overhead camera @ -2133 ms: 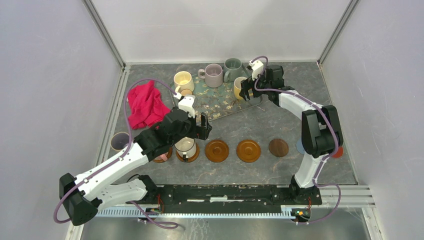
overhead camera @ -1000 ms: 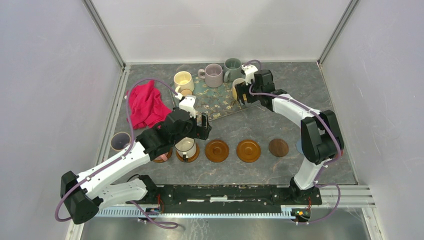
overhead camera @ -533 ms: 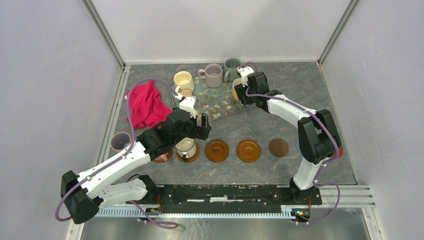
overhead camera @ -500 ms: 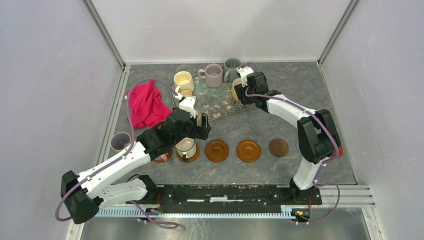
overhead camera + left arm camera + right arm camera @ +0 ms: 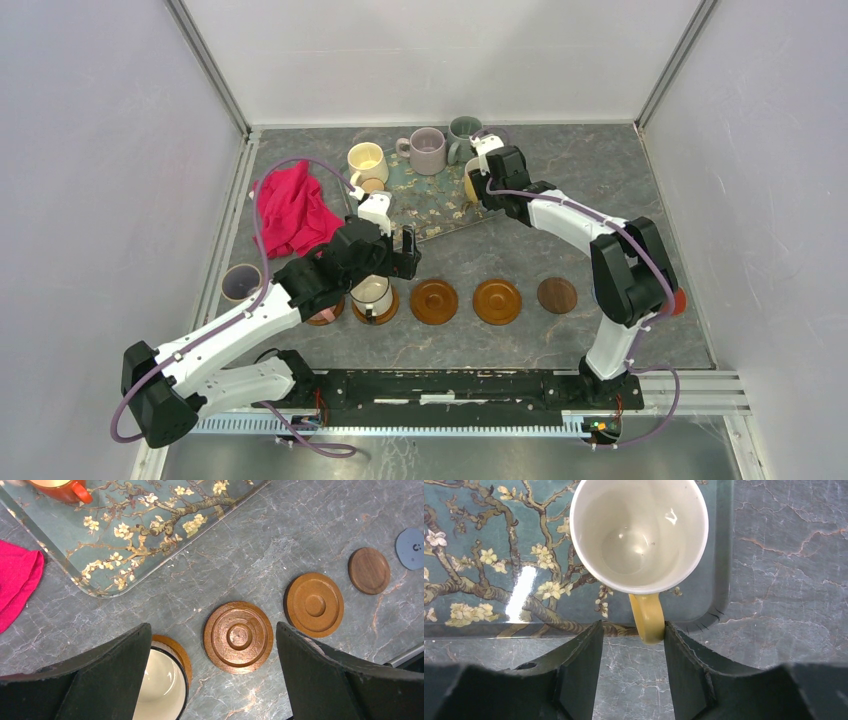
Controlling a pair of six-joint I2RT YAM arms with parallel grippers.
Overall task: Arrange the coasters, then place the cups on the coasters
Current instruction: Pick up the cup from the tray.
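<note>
A yellow cup [image 5: 639, 530] stands on the tray's corner with its handle [image 5: 648, 617] pointing at my right gripper [image 5: 633, 626]. The jaws straddle the handle: the right finger touches it, while a gap remains on the left side, so the gripper is open. Coasters lie in a row: two orange-brown coasters [image 5: 434, 301] [image 5: 497, 301], a dark brown coaster [image 5: 557, 295] and a grey-blue coaster [image 5: 411, 541]. A cream cup [image 5: 160, 685] stands on another orange-brown coaster [image 5: 175, 647]. Above it hangs my left gripper [image 5: 212, 626], wide open and empty.
The floral tray [image 5: 440, 205] lies at the back centre with a small orange cup [image 5: 65, 487] on it. Cream [image 5: 367, 162], mauve [image 5: 428, 150] and grey-green [image 5: 465, 135] cups stand behind it. A red cloth [image 5: 293, 208] lies left, and another cup [image 5: 240, 283] stands by the left wall.
My right gripper has turned at the yellow cup and its jaws have narrowed around the handle. The left arm has stayed still.
</note>
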